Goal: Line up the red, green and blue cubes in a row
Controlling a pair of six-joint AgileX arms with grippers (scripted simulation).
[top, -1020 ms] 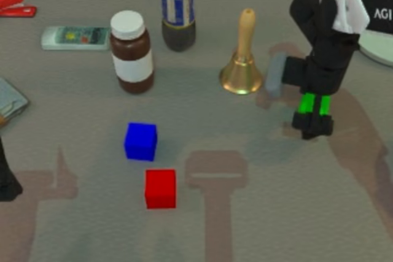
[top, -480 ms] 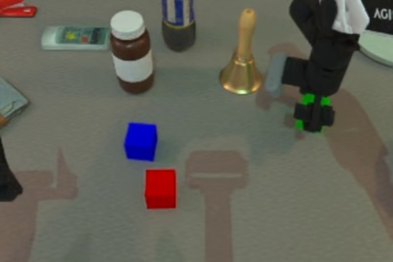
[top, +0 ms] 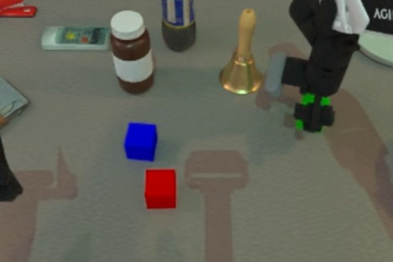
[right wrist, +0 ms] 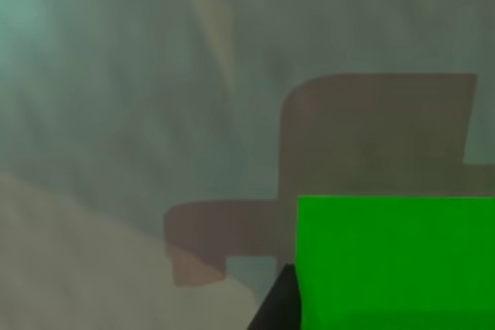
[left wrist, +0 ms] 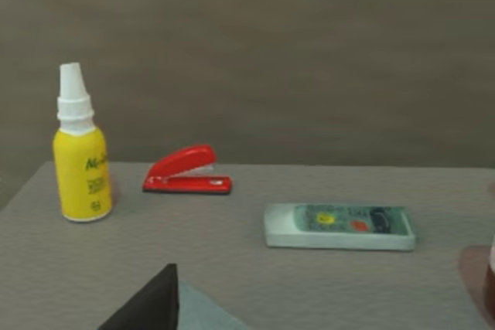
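The table (top: 258, 225) is covered in a grey-beige cloth printed with faded brown tool shapes; the left wrist view shows a plain brownish wall behind its far edge.

Along the far side stand a brown jar with a white lid and white label (top: 131, 51), a dark bottle with a blue and white label (top: 177, 7) and a brass hand bell with a wooden handle (top: 243, 55). At far left lie a red stapler (top: 16, 5) and a pale flat remote control (top: 75, 37). The left wrist view also shows a yellow dropper bottle with a white nozzle (left wrist: 80, 158) left of the stapler.

The deep blue cube (top: 141, 141) sits left of centre. The bright red cube (top: 160, 188) lies just nearer and slightly right of it, the two close but apart.

Compared with half a second ago, nothing on the table has shifted and the right arm's pose is unchanged. One second ago more green was exposed between the jaws.

The right gripper (top: 313, 116) is right of the bell, pointing down. Its jaws are clenched on the bright green cube (top: 309, 100), of which only slivers show from above; the right wrist view shows the cube's green face filling its corner (right wrist: 396, 260). Whether the cube touches the cloth cannot be told.

The left arm (top: 6, 176) is parked at the near left edge; its jaws' state cannot be told.
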